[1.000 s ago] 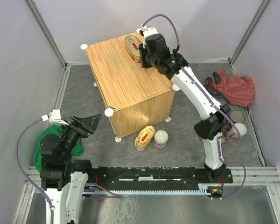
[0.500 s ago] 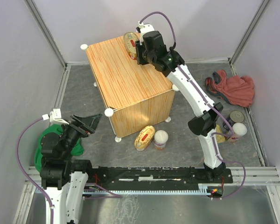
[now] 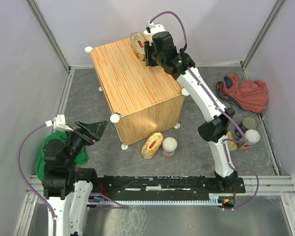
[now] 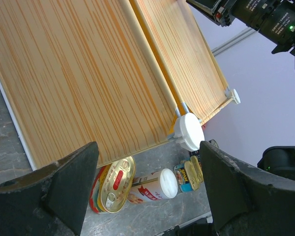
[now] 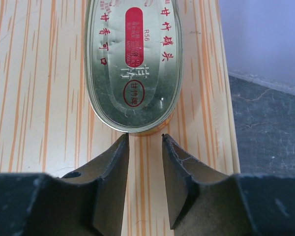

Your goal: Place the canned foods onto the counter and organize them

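The wood-grain counter (image 3: 132, 83) is the biggest thing here, standing in the middle of the floor. My right arm reaches across to its far right corner. There my right claw (image 5: 145, 142) hovers just above the top, fingers parted only a crack and gripping nothing. The oval gold tin (image 5: 133, 64) with the red label lies flat on the counter just beyond my fingertips. Whether its near end touches them I cannot tell. It sits close to the right edge, so I judge the safe way out is to widen the fingers a little. Then I should lift straight up before pulling back, so that nothing drags the tin sideways toward the drop. The rest of the top is bare wood, so later tins could line up beside this one. My left claw (image 4: 147, 147) is held high at the near left, jaws spread wide and empty, facing the counter's near wall. Pale lilac walls (image 3: 49, 29) close the space on three sides, and the floor (image 3: 88, 98) is grey and stone-patterned. A red cloth (image 3: 248, 93) lies at the far right and a green cloth (image 3: 46, 150) under my left arm. On the floor, just near the counter, a second oval tin (image 3: 152, 145) rests against a white-lidded tin (image 3: 169, 146). At the right, by my arm, stand a dark round tin (image 3: 249, 123), another white-lidded one (image 3: 252, 136) and the rectangular tins (image 4: 189, 174).
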Controlling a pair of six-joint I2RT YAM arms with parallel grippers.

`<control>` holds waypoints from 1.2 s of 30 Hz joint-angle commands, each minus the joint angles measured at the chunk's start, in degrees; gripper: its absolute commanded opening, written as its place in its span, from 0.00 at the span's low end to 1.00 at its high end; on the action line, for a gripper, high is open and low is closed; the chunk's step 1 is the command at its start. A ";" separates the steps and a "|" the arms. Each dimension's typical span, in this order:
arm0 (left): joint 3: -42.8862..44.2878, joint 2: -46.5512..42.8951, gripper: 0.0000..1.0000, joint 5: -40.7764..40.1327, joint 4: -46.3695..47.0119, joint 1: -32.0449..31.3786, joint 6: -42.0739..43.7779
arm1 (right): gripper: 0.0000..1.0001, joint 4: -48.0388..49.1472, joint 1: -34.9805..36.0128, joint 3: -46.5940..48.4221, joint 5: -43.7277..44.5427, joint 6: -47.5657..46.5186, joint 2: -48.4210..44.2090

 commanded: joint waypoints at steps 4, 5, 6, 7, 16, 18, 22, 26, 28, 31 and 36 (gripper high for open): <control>1.57 0.78 0.90 1.64 0.59 0.12 0.50 | 0.42 3.78 -1.26 3.36 1.39 -0.57 0.46; 1.55 0.89 0.89 1.61 0.53 0.14 0.59 | 0.42 3.93 -1.41 3.40 1.34 -0.57 0.52; 1.49 0.97 0.90 1.53 0.52 0.13 0.64 | 0.42 4.01 -1.62 3.49 1.20 -0.57 0.56; 1.43 0.98 0.89 1.40 0.52 0.12 0.68 | 0.43 4.07 -1.75 3.68 0.96 -0.53 0.69; 4.37 1.01 0.91 1.36 -2.69 0.12 3.61 | 0.52 3.64 0.20 -8.02 2.61 0.57 -9.70; 6.17 1.02 0.91 1.34 -4.83 0.11 5.62 | 0.54 2.91 1.40 -12.57 4.23 0.93 -14.24; 8.98 0.63 0.92 1.16 -9.66 0.12 8.21 | 0.61 -0.51 4.10 -21.63 7.15 2.81 -24.48; 10.10 0.63 0.92 3.92 -12.29 0.12 10.49 | 0.65 -2.28 7.32 -33.77 11.36 5.62 -35.81; 11.62 1.19 0.92 3.72 -15.45 0.12 13.29 | 0.67 -3.85 8.46 -40.25 13.10 7.17 -40.83; 13.91 1.46 0.93 5.15 -18.93 0.39 16.80 | 0.69 -6.30 9.89 -48.28 15.56 9.94 -48.19; 14.74 0.05 0.93 6.26 -22.68 1.29 19.35 | 0.70 -9.21 11.19 -60.81 18.58 15.10 -58.60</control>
